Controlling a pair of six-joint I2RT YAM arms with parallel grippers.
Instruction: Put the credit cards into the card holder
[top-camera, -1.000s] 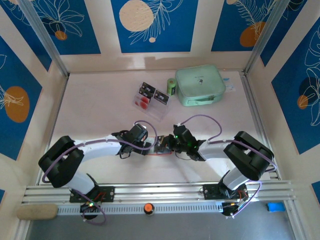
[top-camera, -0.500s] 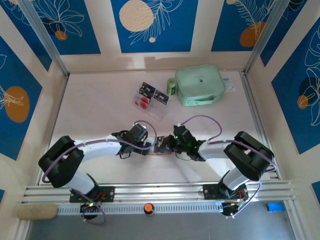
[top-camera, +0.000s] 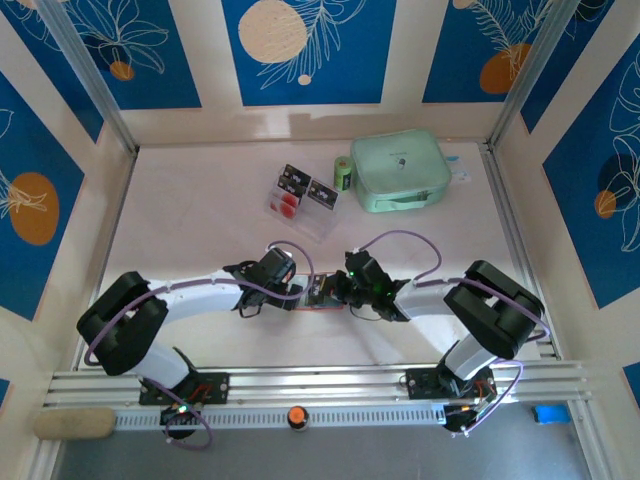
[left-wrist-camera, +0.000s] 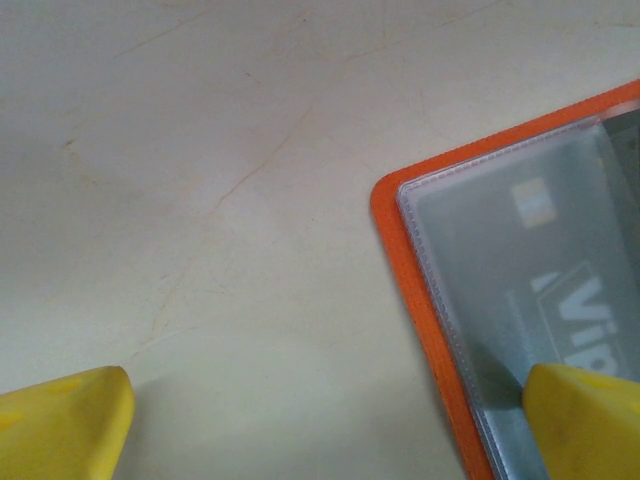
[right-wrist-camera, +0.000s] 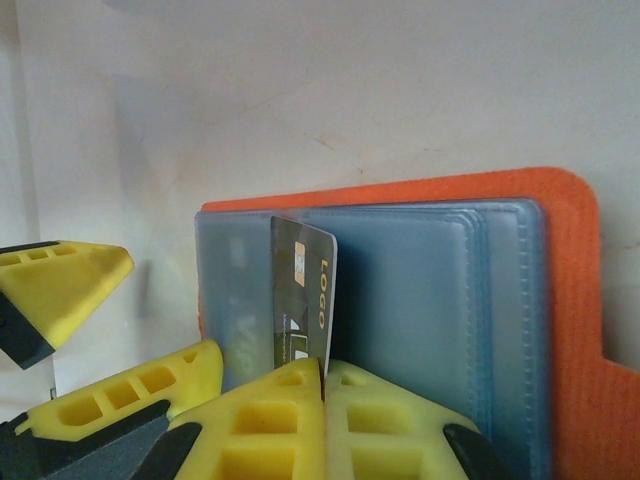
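The pale desk (top-camera: 200, 220) is carrying the open card holder (right-wrist-camera: 570, 330), credit cards (top-camera: 322, 193) on a clear case (top-camera: 300, 215), and a mint-green pouch (top-camera: 400, 172).

The holder (right-wrist-camera: 572, 330) has a ribbed cloth-like cover and glossy translucent plastic pockets (right-wrist-camera: 420, 300); card (right-wrist-camera: 300, 290) smooth; table (left-wrist-camera: 250, 120) matt; fingers (left-wrist-camera: 60, 425) matt plastic.

Your left gripper (top-camera: 298, 290) and right gripper (top-camera: 338, 288) meet nose to nose over the card holder (top-camera: 322, 294), near centre. Bare table (top-camera: 190, 210) lies open on the left (a wide lane); credit cards (top-camera: 320, 193), green tube (top-camera: 342, 172) and mint pouch (top-camera: 400, 172) crowd the far centre and right.
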